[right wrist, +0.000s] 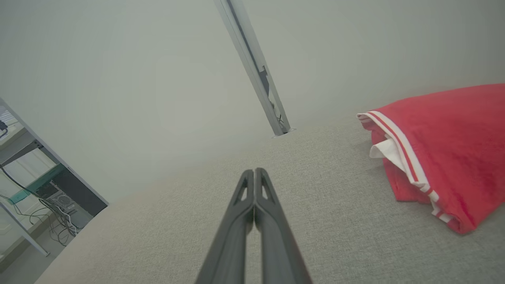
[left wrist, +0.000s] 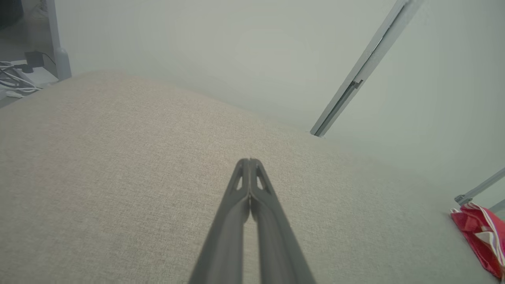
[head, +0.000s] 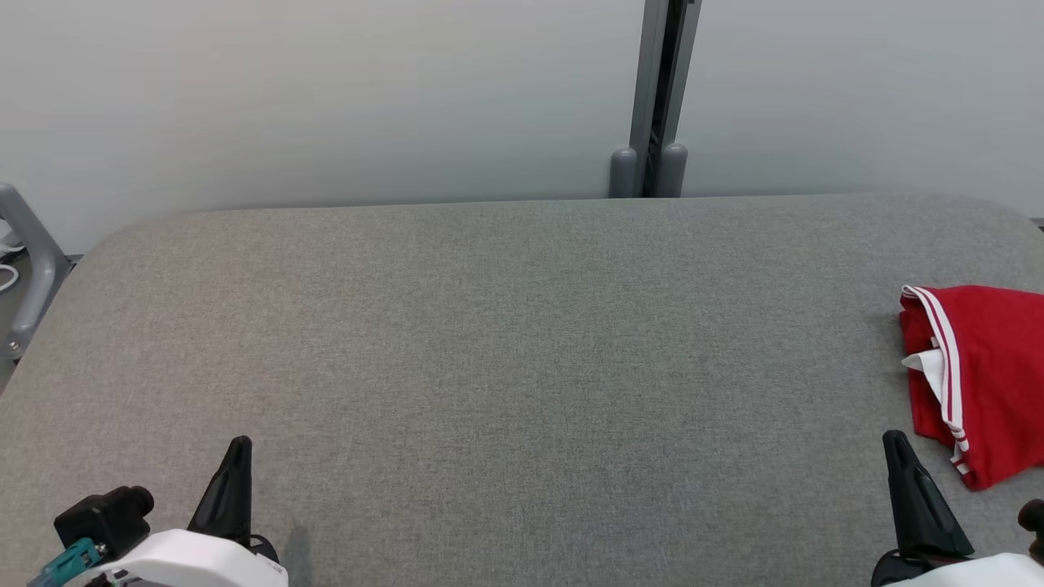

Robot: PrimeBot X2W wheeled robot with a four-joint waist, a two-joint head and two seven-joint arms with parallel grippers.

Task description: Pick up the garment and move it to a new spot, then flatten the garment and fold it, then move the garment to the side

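A red garment (head: 983, 371) with white stripes lies folded at the right edge of the grey padded table (head: 506, 342), partly cut off by the head view's border. It also shows as the red garment (right wrist: 446, 150) to the right in the right wrist view and as the red garment (left wrist: 479, 236) at the far right in the left wrist view. My right gripper (head: 895, 440) is shut and empty, just left of and below the garment, not touching it. At the lower left my left gripper (head: 239, 446) is shut with nothing in it, far from the garment.
A pale wall stands behind the table, with a grey upright post (head: 652, 98) at the back centre-right. A grey metal frame (head: 28, 261) stands off the table's left end. Cables and shelving (right wrist: 35, 189) lie on the floor beyond the left side.
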